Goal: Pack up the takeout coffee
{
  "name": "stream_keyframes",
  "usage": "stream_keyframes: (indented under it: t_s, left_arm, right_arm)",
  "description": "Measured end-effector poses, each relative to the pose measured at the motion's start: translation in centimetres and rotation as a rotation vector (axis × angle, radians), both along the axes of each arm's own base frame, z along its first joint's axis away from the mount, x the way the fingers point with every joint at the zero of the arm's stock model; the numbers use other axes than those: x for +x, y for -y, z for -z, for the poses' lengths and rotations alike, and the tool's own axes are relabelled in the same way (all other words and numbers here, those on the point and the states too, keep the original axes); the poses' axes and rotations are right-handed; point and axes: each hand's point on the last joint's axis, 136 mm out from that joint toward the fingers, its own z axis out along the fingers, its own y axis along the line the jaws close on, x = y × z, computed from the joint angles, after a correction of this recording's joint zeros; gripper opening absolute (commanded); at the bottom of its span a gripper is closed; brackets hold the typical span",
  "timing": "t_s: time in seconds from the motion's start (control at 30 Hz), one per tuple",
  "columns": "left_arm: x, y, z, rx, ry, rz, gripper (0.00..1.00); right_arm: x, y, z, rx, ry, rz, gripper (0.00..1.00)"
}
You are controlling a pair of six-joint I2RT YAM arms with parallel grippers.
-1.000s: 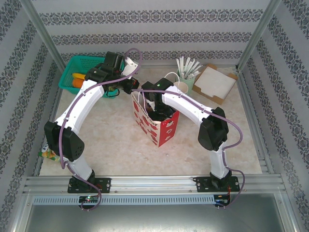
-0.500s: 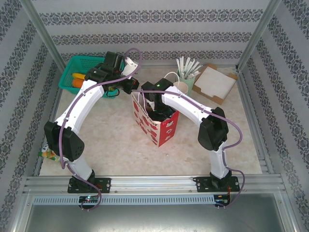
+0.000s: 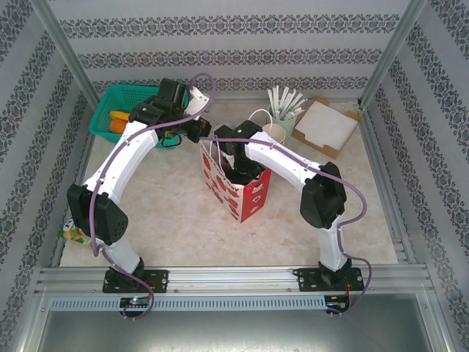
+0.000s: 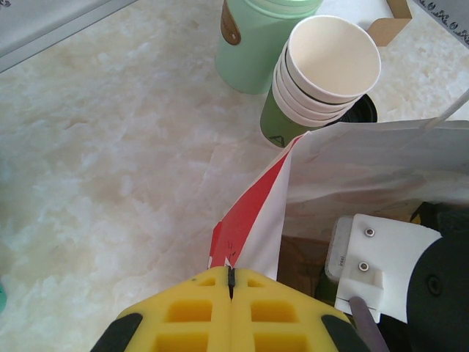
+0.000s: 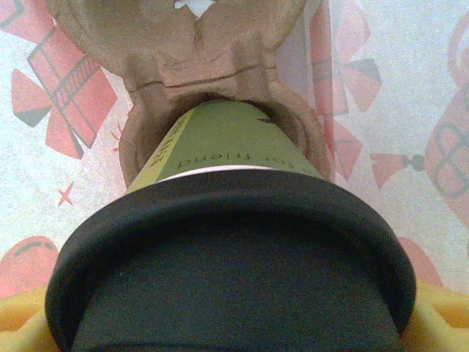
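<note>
Right gripper (image 3: 237,163) is clamped on the takeout coffee (image 5: 227,143) just under its black lid (image 5: 234,257), down inside the paper bag (image 3: 245,196). Cup base sits in the brown pulp carrier (image 5: 190,51), so it looks seated. Left gripper (image 4: 231,282) is pinched shut on the bag rim (image 4: 253,213), probably to hold the mouth open.

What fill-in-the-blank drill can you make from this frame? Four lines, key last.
The left tool is ___ on the edge of the red-and-white paper bag.
The right tool grips the dark green paper cup with the round ___ plastic lid.
The brown moulded pulp carrier beyond that cup lies ___ the bag.
The stack of cream paper cups stands beside a pale ___ holder.
Missing: shut; black; inside; green
</note>
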Motion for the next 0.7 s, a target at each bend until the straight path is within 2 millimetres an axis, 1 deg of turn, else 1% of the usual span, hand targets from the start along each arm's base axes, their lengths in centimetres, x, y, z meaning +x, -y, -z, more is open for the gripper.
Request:
stream_keyframes:
  t_s: [0.7]
  left_arm:
    - [-0.03,0.05,-0.02,-0.003,-0.001,0.003,0.0]
  right_arm:
    - [0.13,0.11,0.54,-0.004,-0.011,0.007,0.6]
